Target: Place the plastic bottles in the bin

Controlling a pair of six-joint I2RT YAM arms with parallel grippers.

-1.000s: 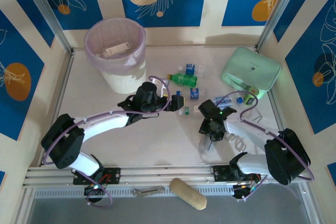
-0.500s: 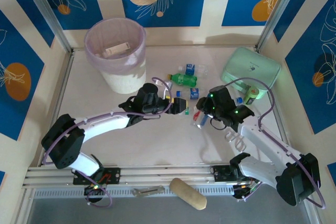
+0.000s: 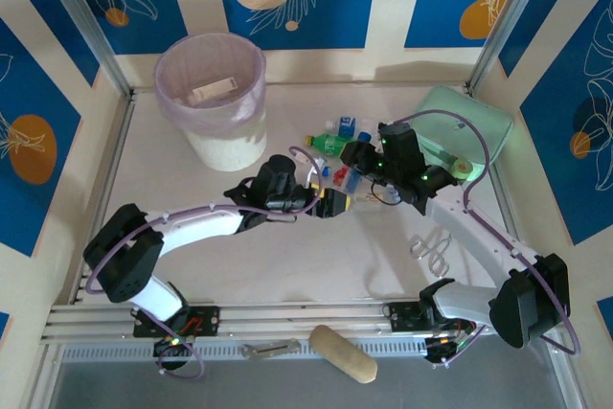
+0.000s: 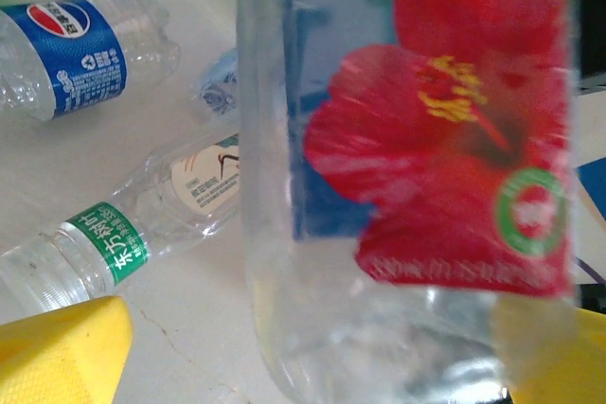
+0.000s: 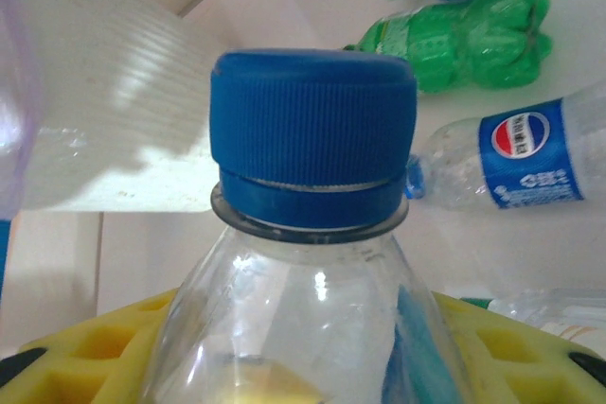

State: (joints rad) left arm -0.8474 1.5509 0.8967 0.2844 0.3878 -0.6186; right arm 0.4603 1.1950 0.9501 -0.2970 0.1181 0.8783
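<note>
Left fingers: wide apart. A clear bottle with a red flower label stands in the gap. The yellow pad on one side is not touching it.
Right fingers: squeezed on the blue-cap bottle, below its neck. The cap sticks out past the yellow pads.
Same bottle or two: I cannot tell if the red flower one is the one the right side holds.
Right gripper: over the middle of the table, right by the pile of bottles and close to the left gripper.
Bin: in the far left part of the table, well apart from both grippers. One cream box lies inside it.
Bottles to go: the green bottle, a blue-label bottle and a green-label bottle lie on their sides on the table.
Step now: I think the right arm has its bottle and the hand-over to the left gripper comes next.
Next move: the left fingers must close on the bottle. Then the right fingers let go. The left gripper is there to take it, so the bottle should stay between its fingers.
</note>
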